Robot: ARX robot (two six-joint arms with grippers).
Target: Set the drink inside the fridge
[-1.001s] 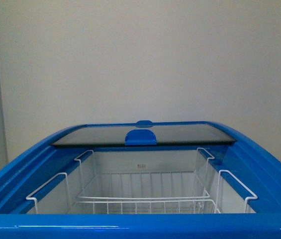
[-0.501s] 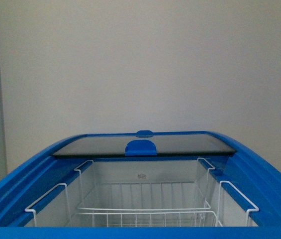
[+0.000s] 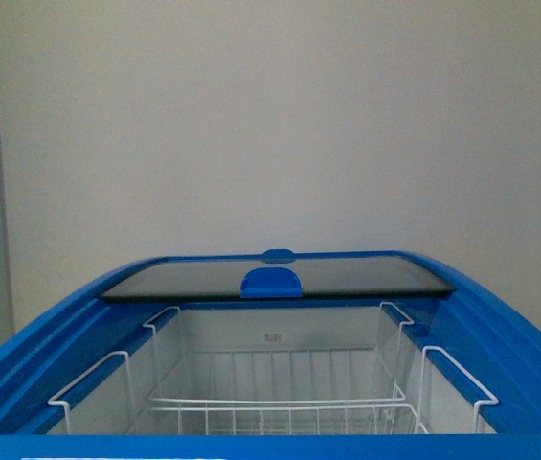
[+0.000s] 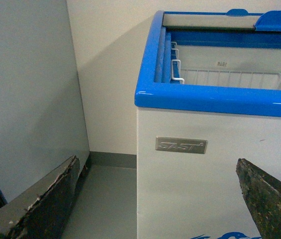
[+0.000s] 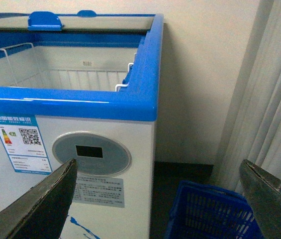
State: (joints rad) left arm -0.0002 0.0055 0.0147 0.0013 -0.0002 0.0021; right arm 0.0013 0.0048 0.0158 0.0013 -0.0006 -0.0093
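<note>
The fridge (image 3: pixel 21 376) is a white chest with a blue top rim, right in front of me. Its dark glass lid (image 3: pixel 366 276) is slid to the back, so the top is uncovered. A white wire basket (image 3: pixel 280 407) hangs inside and looks empty. The drink is not in any view. My left gripper (image 4: pixel 156 164) is open before the fridge's white front wall (image 4: pixel 205 189), below the rim, with nothing between its fingers. My right gripper (image 5: pixel 157 164) is open too, level with the oval display panel (image 5: pixel 90 153) by the fridge's right corner, and holds nothing.
A tall grey cabinet side (image 4: pixel 26 99) stands close on the fridge's left, leaving a narrow floor gap. A blue plastic crate (image 5: pixel 210 214) sits on the floor to the fridge's right, beside a pale curtain (image 5: pixel 274 99). A plain wall is behind.
The fridge sits lower in the front view than two seconds ago, with less of its near rim showing. Over the last half second almost nothing has shifted.
</note>
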